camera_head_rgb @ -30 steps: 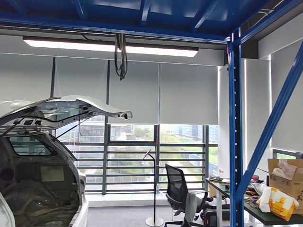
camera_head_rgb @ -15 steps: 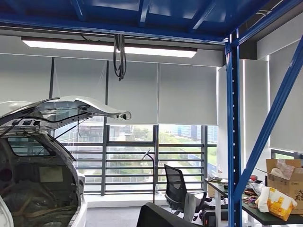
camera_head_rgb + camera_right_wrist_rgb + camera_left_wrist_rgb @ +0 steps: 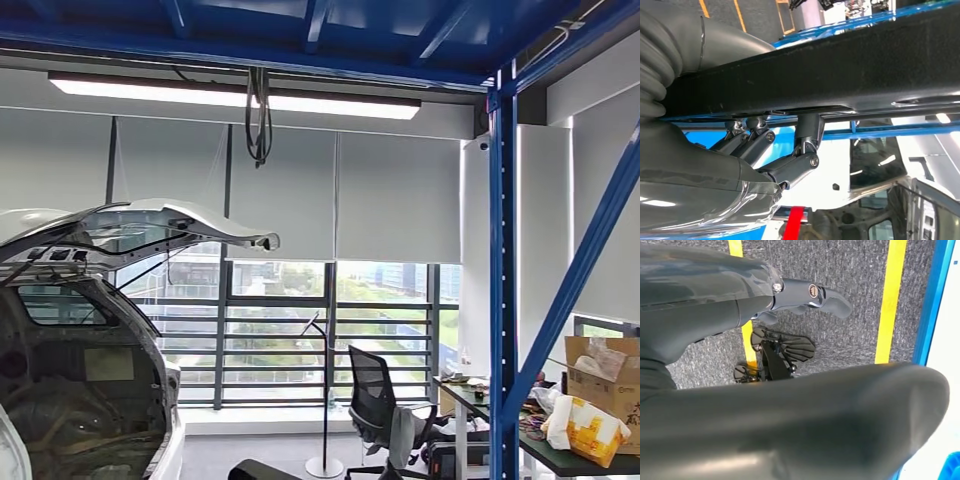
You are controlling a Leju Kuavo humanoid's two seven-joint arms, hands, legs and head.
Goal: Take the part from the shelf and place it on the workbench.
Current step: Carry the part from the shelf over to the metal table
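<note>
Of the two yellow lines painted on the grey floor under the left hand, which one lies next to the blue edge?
The wider yellow line, far from the left hand, runs close beside the blue edge. The narrower yellow line passes partly behind the hand, well away from the blue.

A cardboard box (image 3: 610, 376) and wrapped bundle (image 3: 587, 429) sit on the dark table (image 3: 560, 459).

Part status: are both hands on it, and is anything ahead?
Right hand grips black part. Left hand alongside it, grip hidden. Blue post ahead right, in front of cluttered table.
</note>
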